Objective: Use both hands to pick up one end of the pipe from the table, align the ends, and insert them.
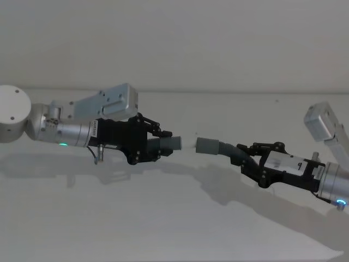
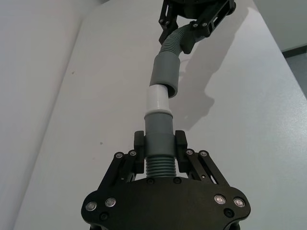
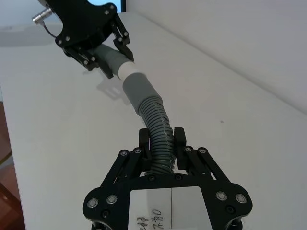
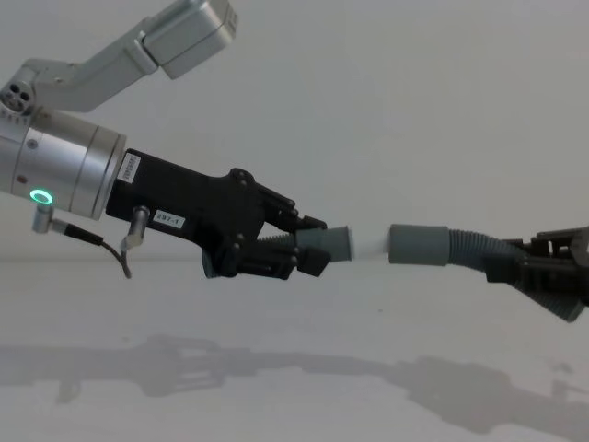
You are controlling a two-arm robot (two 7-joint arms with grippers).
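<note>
Both pipe pieces hang above the table (image 1: 163,224), end to end. My left gripper (image 1: 156,145) is shut on the smooth grey collar of the short piece (image 4: 331,243). That piece's grey collar and white tip (image 4: 370,245) point to the right. My right gripper (image 1: 248,158) is shut on the ribbed curved hose (image 3: 159,125) of the longer piece. That piece's wider grey collar (image 1: 207,146) faces left. The white tip (image 2: 158,99) meets the collar's mouth (image 2: 166,72), roughly in line with it. How far it sits inside cannot be told.
The arms' shadows lie on the bare white table (image 4: 276,387) under both grippers. A plain pale wall (image 1: 218,43) rises behind the table's far edge.
</note>
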